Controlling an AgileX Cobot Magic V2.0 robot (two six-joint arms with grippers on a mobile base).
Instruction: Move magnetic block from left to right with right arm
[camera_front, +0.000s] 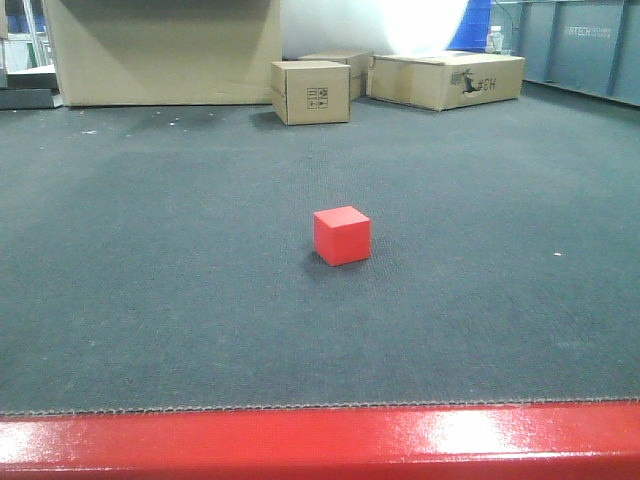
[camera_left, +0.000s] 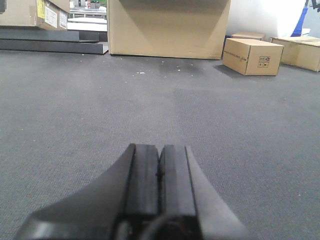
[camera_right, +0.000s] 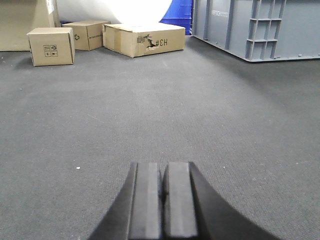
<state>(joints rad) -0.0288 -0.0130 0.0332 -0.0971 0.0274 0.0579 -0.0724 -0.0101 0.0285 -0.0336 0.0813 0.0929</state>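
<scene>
Both finger pairs, left (camera_left: 159, 172) and right (camera_right: 163, 192), press closed, empty; we see the magnetic block (camera_front: 342, 235) mid-carpet (camera_front: 150, 250), absent from either wrist view.

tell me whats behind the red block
Behind the red block lies open grey carpet, then cardboard boxes far back by the wall. The patch of carpet right behind the block is hidden by it.
</scene>
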